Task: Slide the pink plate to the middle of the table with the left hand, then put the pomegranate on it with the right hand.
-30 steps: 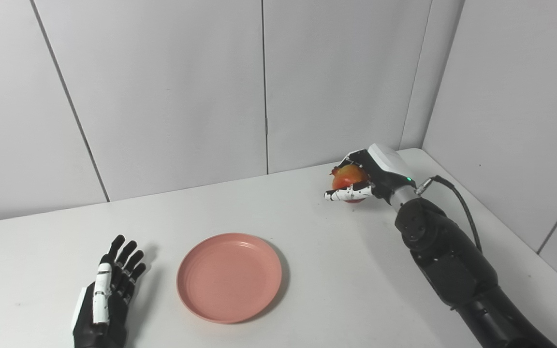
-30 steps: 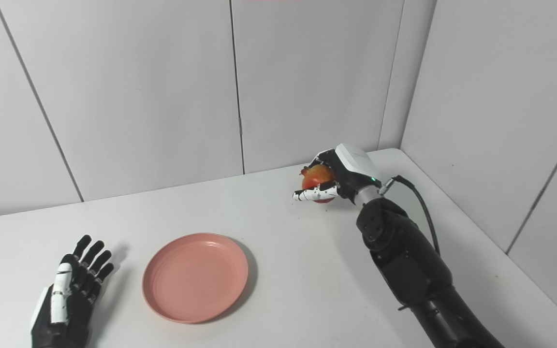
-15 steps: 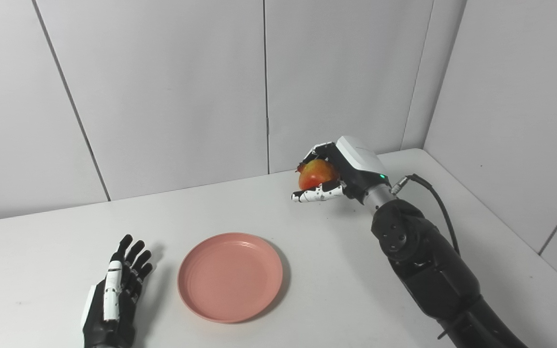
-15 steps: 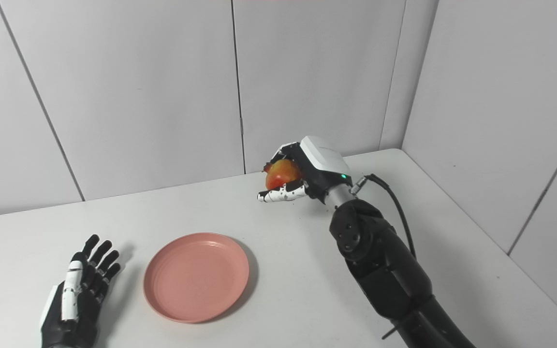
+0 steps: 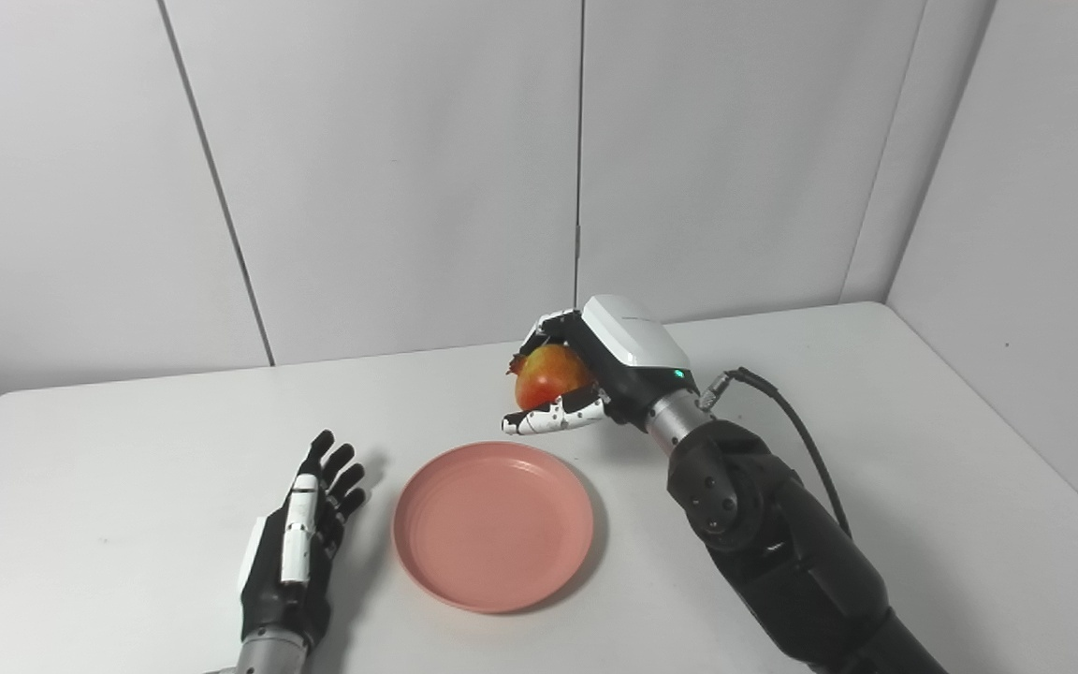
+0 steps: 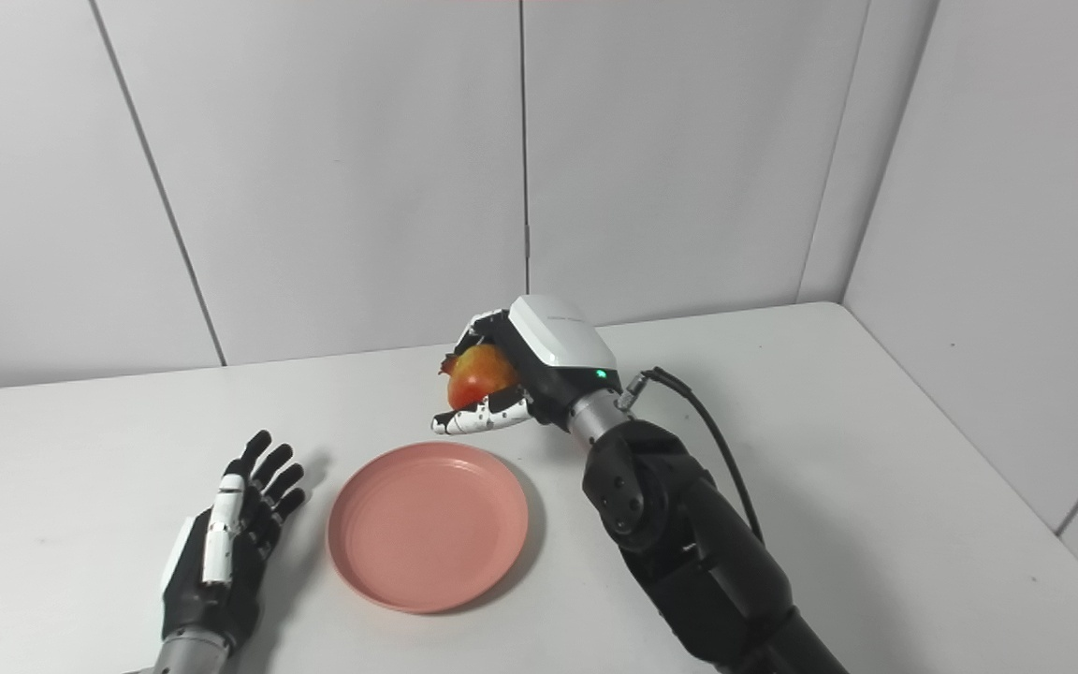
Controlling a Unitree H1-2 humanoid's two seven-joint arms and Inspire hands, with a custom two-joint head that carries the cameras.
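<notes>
Risk lies mainly in the release. The round red-and-yellow pomegranate (image 5: 550, 373) is a ball-shaped fruit, and the shallow, round pink plastic plate (image 5: 493, 527) has only a low rim, so a drop from height or from off-centre could let the fruit roll over the edge onto the white table (image 5: 923, 449). An early opening of the fingers would land it behind the plate instead of on it. A descent too close to the far rim could also tip or nudge the plate out of its middle spot.

Nearest the robot, just to the left of the plate and apart from it, the left hand (image 5: 296, 552) is held on edge, palm towards the plate, fingers spread and holding nothing. It waits there and blocks no path.

Beyond the plate's far rim and raised clear of the table, the right hand (image 5: 586, 374) is curled around the pomegranate, thumb under it and the other fingers wrapped over the top. Its forearm slants up from the plate's right side, wrist bent towards the plate.
</notes>
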